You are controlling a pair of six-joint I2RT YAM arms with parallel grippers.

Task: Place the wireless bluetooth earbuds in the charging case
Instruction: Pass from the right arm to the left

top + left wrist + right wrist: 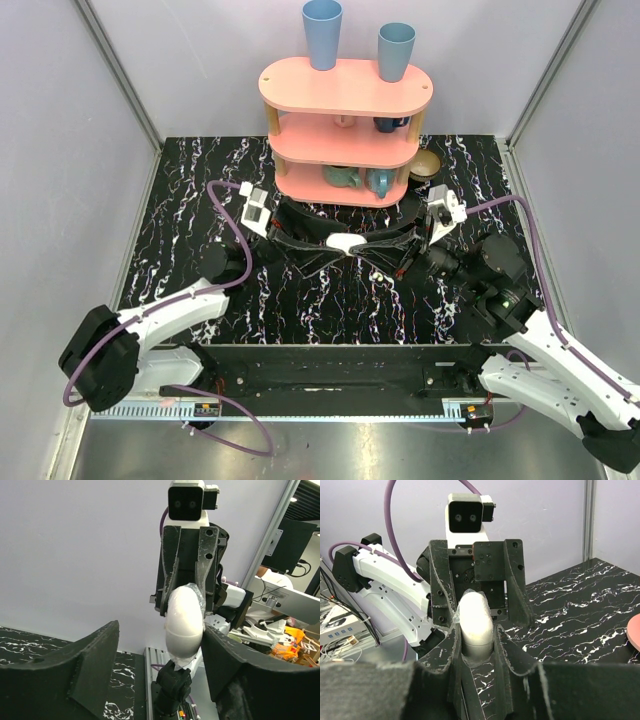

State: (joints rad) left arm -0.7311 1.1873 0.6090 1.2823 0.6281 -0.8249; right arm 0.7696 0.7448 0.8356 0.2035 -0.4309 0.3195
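Case [347, 242], a small glossy white pebble, is held above the table [180, 260], in front of the shelf [345, 90], where the two arms meet. It is clamped across its sides by the right gripper [378, 243]. The left gripper [315, 243] is set around it with jaws apart, and a gap is seen on at least one side, so nothing is grasped by it.

It is judged light, rigid and slippery, liable to squirt out of a hard pinch. Hold is best taken on the broader faces of the lower half, with the lid above the seam left free to swing. The seam appears shut.

No earbuds can be seen in any view, and the inner hollow is hidden. Much of the surface is covered by fingers, and the hinge side cannot be made out.
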